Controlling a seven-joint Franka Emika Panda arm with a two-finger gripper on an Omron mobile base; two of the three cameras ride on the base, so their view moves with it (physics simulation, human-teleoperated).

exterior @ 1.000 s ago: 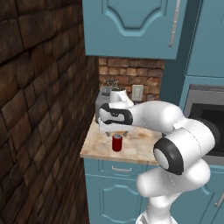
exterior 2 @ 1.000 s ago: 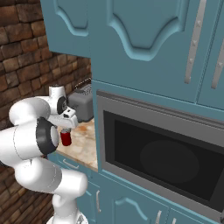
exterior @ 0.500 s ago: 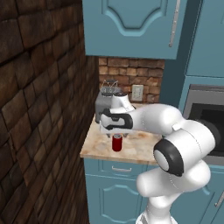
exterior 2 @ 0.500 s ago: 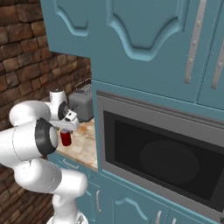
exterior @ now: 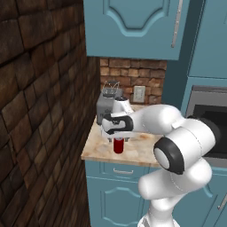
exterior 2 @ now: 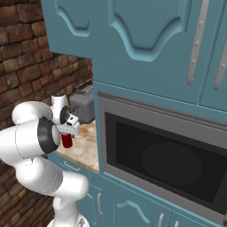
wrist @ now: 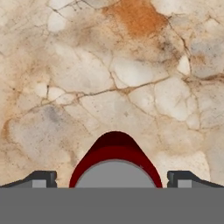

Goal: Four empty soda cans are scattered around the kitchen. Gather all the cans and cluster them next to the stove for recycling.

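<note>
One red soda can (exterior: 118,146) with a silver top stands upright on the beige marbled counter (exterior: 99,148), near its front edge. My gripper (exterior: 118,138) hangs straight above it, pointing down and open. In the hand view the can (wrist: 114,159) sits between the two dark fingertips (wrist: 43,178), which stand wide on either side without touching it. From the right base view the can (exterior 2: 66,141) shows just under the gripper (exterior 2: 67,132). The stove is out of view.
A grey toaster (exterior: 106,108) stands behind the can against the back wall. The dark brick wall (exterior: 40,111) closes off the counter's left side. A black built-in oven (exterior 2: 168,155) sits to the right, and teal cabinets (exterior: 133,26) hang overhead.
The hand has sunk slightly toward the can and settled over it. The can has not moved, and the jaws stay wide.
</note>
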